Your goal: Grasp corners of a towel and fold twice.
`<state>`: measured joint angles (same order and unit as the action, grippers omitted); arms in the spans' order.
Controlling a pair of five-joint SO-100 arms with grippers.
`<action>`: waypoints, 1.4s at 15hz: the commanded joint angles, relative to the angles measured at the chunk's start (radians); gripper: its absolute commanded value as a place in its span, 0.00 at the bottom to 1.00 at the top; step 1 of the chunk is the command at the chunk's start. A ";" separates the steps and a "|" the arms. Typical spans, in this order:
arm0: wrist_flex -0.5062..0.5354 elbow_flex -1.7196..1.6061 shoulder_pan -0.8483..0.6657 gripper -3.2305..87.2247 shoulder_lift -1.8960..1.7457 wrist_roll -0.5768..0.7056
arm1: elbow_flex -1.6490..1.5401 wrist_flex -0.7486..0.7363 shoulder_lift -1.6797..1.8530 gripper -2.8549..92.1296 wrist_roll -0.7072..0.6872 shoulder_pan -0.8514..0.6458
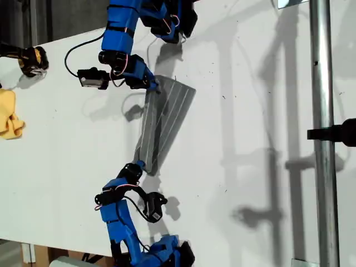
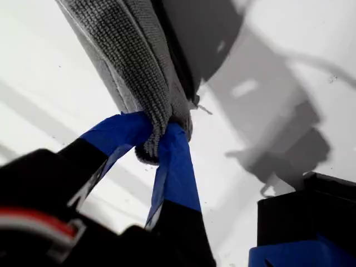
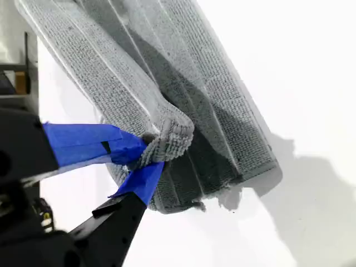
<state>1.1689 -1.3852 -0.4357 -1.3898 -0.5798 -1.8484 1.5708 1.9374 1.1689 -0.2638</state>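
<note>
The grey striped towel [image 1: 167,111] lies folded lengthwise on the white table [image 1: 250,144], spread wide at its far end and bunched narrow at its near end. My first gripper [image 1: 140,164], on the arm at the bottom of the exterior view, is shut on the bunched corner [image 2: 149,147], and its blue fingers [image 2: 119,133] pinch the towel [image 2: 128,50] clear of the table. My second gripper [image 1: 153,85], on the arm at the top of the exterior view, is shut on a corner [image 3: 173,136] held over the towel's [image 3: 222,122] layers.
A small yellow cloth [image 1: 8,114] and a black and yellow object [image 1: 33,60] sit at the exterior view's left edge. A metal pole [image 1: 322,133] with a black clamp [image 1: 339,132] runs down the exterior view's right side. Both arm bases stand near the towel's ends.
</note>
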 commanded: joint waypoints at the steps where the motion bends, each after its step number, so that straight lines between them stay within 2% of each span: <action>1: -0.006 0.057 -0.018 0.01 0.014 0.008 | 0.009 -0.017 0.035 0.03 -0.005 0.061; 7: -0.018 0.058 -0.040 0.01 0.092 0.006 | -0.026 -0.109 -0.086 0.03 0.115 0.268; 12: -0.018 0.043 -0.057 0.01 0.101 0.009 | -0.170 -0.276 -0.150 0.03 0.225 0.405; 18: 0.012 0.052 -0.043 0.01 0.129 -0.011 | -0.193 -0.344 -0.250 0.03 0.245 0.437; 19: 0.023 0.052 -0.041 0.03 0.130 -0.017 | -0.189 -0.339 -0.247 0.12 0.249 0.433; 20: 0.046 0.057 -0.043 0.18 0.132 -0.031 | -0.187 -0.333 -0.235 0.20 0.250 0.426; 21: 0.084 0.064 -0.051 0.27 0.132 -0.040 | -0.187 -0.321 -0.209 0.22 0.250 0.420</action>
<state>1.2149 -1.3714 -0.4663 -1.2487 -0.6044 -2.0479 1.2395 1.6843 1.4097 0.1580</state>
